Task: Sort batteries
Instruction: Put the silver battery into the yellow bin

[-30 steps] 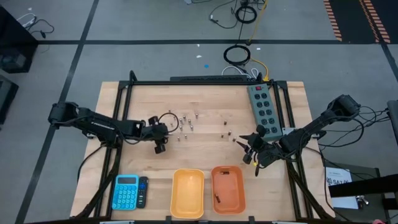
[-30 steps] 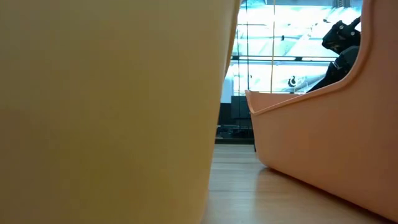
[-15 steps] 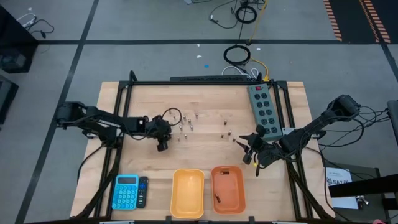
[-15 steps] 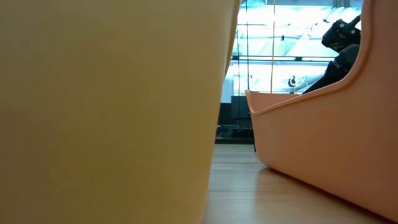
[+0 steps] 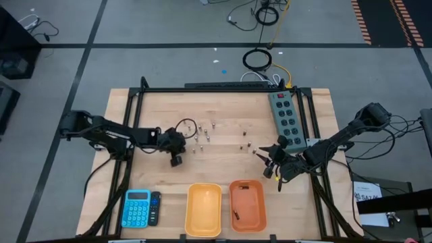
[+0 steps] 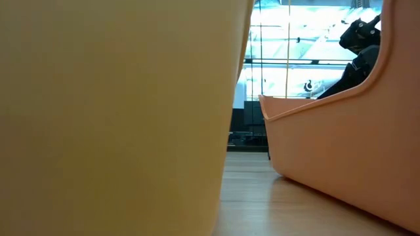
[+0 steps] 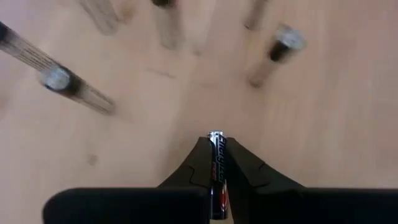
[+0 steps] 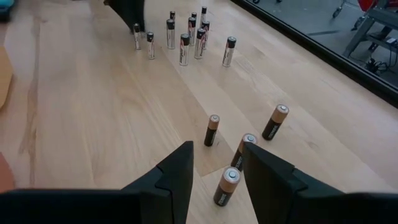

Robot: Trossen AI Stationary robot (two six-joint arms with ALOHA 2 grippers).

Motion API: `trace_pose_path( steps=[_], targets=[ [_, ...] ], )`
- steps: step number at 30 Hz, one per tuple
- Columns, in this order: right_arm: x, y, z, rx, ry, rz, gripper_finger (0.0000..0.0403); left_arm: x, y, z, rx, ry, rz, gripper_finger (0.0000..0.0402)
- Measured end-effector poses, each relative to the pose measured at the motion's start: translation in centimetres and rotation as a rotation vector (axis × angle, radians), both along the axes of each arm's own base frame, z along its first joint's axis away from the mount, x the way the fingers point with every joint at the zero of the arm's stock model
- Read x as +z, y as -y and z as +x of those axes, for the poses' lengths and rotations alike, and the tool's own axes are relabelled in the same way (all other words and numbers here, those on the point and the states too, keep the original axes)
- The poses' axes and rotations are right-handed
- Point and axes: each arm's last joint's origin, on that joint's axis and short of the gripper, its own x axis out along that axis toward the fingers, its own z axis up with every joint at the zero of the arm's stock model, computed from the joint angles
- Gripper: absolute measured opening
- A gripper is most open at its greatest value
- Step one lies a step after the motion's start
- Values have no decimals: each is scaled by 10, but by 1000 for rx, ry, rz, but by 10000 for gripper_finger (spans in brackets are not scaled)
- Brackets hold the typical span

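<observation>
Many small batteries (image 5: 202,138) stand upright mid-table, a second group (image 5: 248,144) to their right. My left gripper (image 5: 177,154) is at the left cluster's near-left edge, shut on a dark battery (image 7: 216,171); other batteries (image 7: 283,43) stand beyond it. My right gripper (image 5: 271,164) is open, well above the table by the right group; a copper-topped battery (image 8: 227,185) shows between its fingers (image 8: 180,168), apart from both. Others (image 8: 213,129) (image 8: 275,121) stand just beyond. My left gripper pinches the dark battery between its two fingers (image 7: 198,165), which press on its long sides. The battery lies along the fingers, its silvery end cap (image 7: 216,135) showing at the fingertips. Whether it stands on the table or hangs clear, I cannot tell.
A yellow bin (image 5: 204,210) and an orange bin (image 5: 247,204) sit at the near edge; the orange one has a dark item inside. A blue calculator (image 5: 137,208) lies near left, a grey power strip (image 5: 285,118) far right. Both bins fill the low view (image 6: 118,118).
My left gripper has gone slightly toward the near edge. My right gripper has kept still.
</observation>
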Motion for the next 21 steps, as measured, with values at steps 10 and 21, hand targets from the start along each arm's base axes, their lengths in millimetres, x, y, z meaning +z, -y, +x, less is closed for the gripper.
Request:
trace_pose_path(
  steps=[10,21],
  targets=[
    [0,0,0,-10,12,23,128,52,16,-19,-91,241,-108,24],
    [1,0,1,-10,24,23,128,73,65,-4,-300,483,-403,24]
  ],
)
